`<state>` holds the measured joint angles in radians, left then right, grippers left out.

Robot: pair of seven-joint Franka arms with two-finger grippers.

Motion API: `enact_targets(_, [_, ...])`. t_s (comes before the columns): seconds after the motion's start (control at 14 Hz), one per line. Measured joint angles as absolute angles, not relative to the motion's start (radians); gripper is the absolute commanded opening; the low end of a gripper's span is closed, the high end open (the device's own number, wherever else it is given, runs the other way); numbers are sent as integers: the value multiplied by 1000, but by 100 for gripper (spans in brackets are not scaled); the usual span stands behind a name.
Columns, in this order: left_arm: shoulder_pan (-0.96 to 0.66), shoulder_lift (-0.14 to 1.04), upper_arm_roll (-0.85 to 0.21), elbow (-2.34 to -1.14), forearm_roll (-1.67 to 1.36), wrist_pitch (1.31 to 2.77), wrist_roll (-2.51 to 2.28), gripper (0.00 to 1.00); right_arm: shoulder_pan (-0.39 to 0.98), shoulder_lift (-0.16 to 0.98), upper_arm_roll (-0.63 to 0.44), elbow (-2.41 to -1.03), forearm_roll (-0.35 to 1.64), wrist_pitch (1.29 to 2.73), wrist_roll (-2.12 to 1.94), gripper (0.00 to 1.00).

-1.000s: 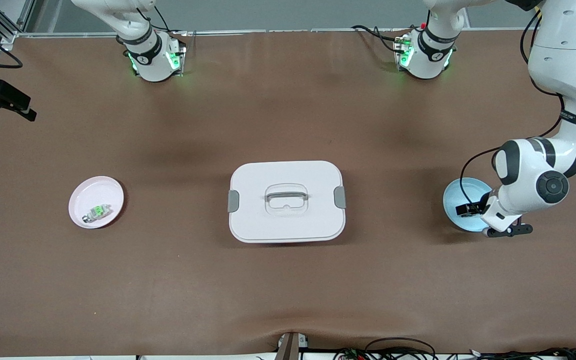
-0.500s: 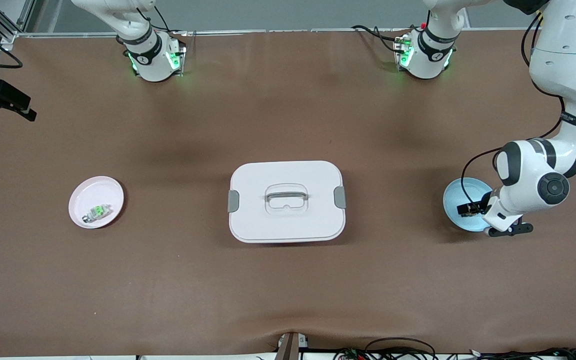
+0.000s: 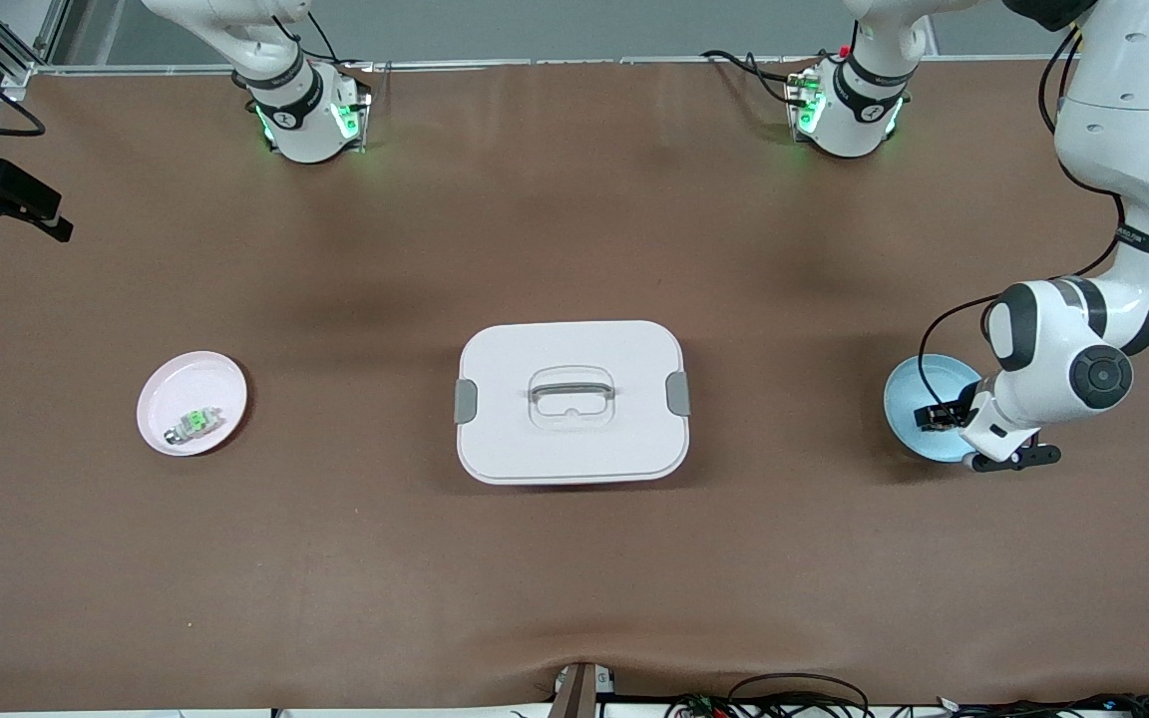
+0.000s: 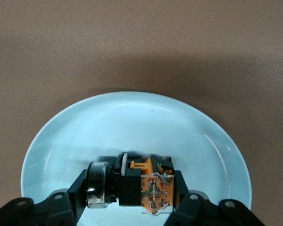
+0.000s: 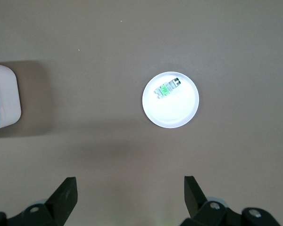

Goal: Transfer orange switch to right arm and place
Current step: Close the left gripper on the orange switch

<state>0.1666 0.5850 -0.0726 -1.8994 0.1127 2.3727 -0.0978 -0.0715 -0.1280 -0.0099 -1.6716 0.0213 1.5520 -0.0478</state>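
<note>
Setting: brown table [image 3: 574,558], both arm bases along its top edge in the front view, a big white lidded box [image 3: 572,401] sitting mid-table.

Left arm's end: light blue dish [image 3: 912,389], with the left gripper [image 4: 132,188] down inside it.

Orange switch: orange switch [image 4: 146,181] is low in the blue dish, right between the left gripper's fingers [image 4: 82,186]. From the front it's just a dark speck at the gripper tip [image 3: 937,416].

Left claw: clamped together on the switch, one pad on each end of it as far as I can tell. Can't say whether it's off the dish floor yet.

Long axis: switch's long side runs from one finger to the other, silver cap at one end, orange part toward the other. So the pinch is lengthwise, which leaves the long sides as the free ones for a handover, I'd guess.

Right claw: right gripper [image 5: 127,195] has its fingers wide apart, nothing in them, waiting high over the table near the pink dish [image 3: 192,403].

Pink dish: holds the small green-and-white component [image 3: 195,423], not our part.

Which arm is nearer: left, obviously. The right arm is well apart, with the whole box between the two dishes.

Next move, my read: lift straight up, then carry it toward the middle to meet the right gripper.
</note>
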Motion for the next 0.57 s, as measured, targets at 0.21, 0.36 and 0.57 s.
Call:
enact_targets(0.21, [166,576,-78,-1890,113,2341,-99,0,-71,-128,-10,-1672,21,1552,-48,100])
enact_targets(0.36, [162,545,-88,-1877,113,2291,-99,0,-71,-128,-10,-1672,21,1552,-48,100])
enact_targets(0.57, [162,461,-141,-1849,113,2168,-100,0,-71,-128,-10,-1672,21,1552,-48,100])
